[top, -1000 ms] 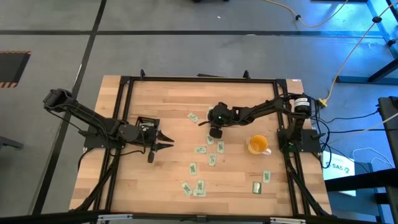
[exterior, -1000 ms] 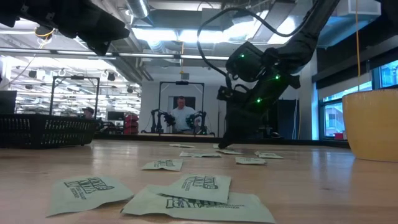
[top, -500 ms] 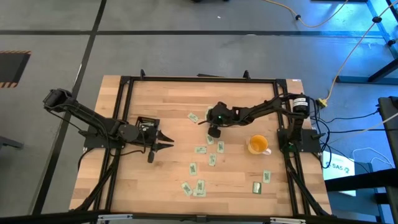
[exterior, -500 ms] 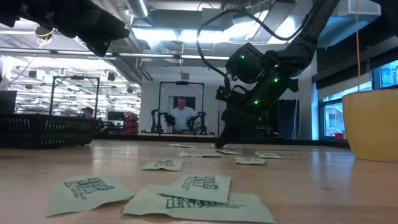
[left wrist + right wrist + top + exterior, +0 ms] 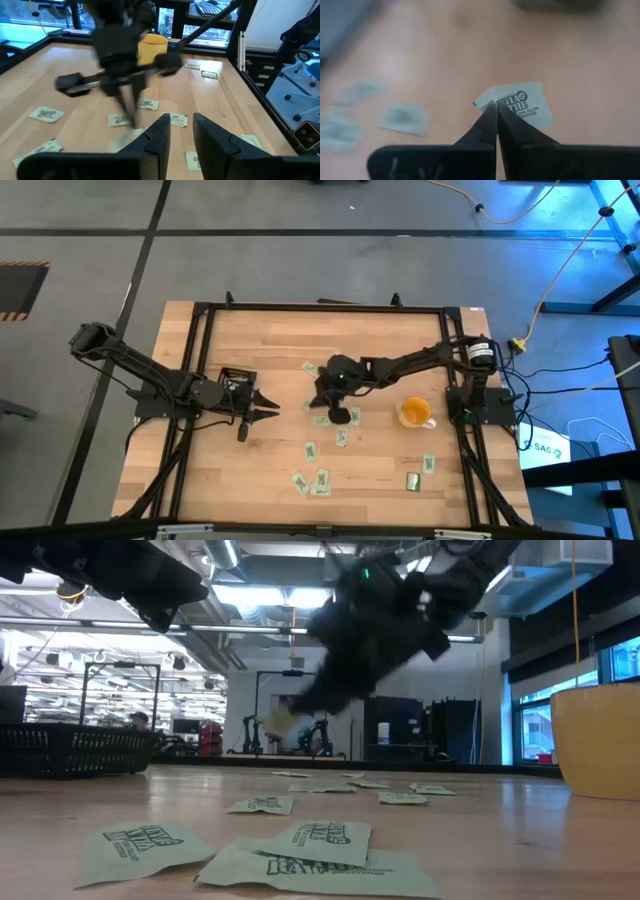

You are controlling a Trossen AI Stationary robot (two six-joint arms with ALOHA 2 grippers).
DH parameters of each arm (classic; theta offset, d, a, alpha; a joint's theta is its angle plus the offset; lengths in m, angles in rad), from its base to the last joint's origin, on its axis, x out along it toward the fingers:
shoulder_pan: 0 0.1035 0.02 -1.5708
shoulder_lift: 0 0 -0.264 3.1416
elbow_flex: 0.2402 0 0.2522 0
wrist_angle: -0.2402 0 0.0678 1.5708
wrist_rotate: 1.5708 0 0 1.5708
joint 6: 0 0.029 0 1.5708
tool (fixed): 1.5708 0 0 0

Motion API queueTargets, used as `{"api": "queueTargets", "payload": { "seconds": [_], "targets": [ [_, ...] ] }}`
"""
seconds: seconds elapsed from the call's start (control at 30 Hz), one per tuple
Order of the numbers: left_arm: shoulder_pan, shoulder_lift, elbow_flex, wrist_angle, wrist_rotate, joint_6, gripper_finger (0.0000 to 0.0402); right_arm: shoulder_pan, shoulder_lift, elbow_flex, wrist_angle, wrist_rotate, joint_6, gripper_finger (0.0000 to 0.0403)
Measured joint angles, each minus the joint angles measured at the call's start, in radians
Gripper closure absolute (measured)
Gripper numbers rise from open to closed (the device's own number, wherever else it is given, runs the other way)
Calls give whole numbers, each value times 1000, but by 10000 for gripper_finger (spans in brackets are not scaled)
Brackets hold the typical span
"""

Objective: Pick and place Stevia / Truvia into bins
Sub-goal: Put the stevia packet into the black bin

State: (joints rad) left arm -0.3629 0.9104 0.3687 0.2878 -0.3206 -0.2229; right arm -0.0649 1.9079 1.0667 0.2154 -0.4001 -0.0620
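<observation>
Right wrist view: my right pincer (image 5: 496, 111) is pinched shut on the edge of one small flat paper sachet (image 5: 522, 106), pale green and white with dark print. I hold it up in the air, over the middle of the light wooden table (image 5: 270, 350).

From high up I can see the other little paper sachets (image 5: 320, 479) lying flat and spread out on the table. Some are near the middle, just under my right arm. Some are nearer the front edge, and two are over on the right side. I count about a dozen of them.

The small black tray with low walls (image 5: 236, 383) sits at the left side of the table. My left pincer (image 5: 262, 408) waits just beside it, partly open, with nothing in it. I cannot see if any sachets are in the tray yet.

A round yellow cup (image 5: 415, 412) stands on the right side, near my right arm's base.

So I think the job is only just started. One sachet is picked up and must be carried left to the tray. Nearly all the rest are not picked up yet.
</observation>
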Motion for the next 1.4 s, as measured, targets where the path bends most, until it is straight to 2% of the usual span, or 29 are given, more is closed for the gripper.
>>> {"api": "queueTargets", "payload": {
  "seconds": [0.13, 0.3, 0.4, 0.57, 0.83, 1.1, 1.23, 1.4],
  "targets": [
    [0, 0, 0, 0, 0, 0, 324, 35, -2, 75, 6, -197, 0, 396],
    [-4, 0, 0, -41, 15, 7, 323, 70, -2, 164, 8, -374, 6, 396],
    [-5, 1, 0, -85, 19, 71, 316, 88, -2, 211, 8, -444, 6, 396],
    [-5, 19, 0, -83, 33, 200, 298, 114, -4, 273, 71, -447, -23, 396],
    [-13, 57, 0, 59, 109, 371, 271, 123, -4, 284, 170, -368, -21, 396],
    [-38, 85, 0, 204, 106, 498, 269, 123, -4, 284, 170, -339, -20, 396],
    [-53, 102, 0, 288, 111, 515, 271, 123, -4, 284, 168, -287, -21, 396],
    [-72, 109, 0, 332, 112, 565, 273, 123, -4, 284, 164, -286, -19, 396]
  ]
}}
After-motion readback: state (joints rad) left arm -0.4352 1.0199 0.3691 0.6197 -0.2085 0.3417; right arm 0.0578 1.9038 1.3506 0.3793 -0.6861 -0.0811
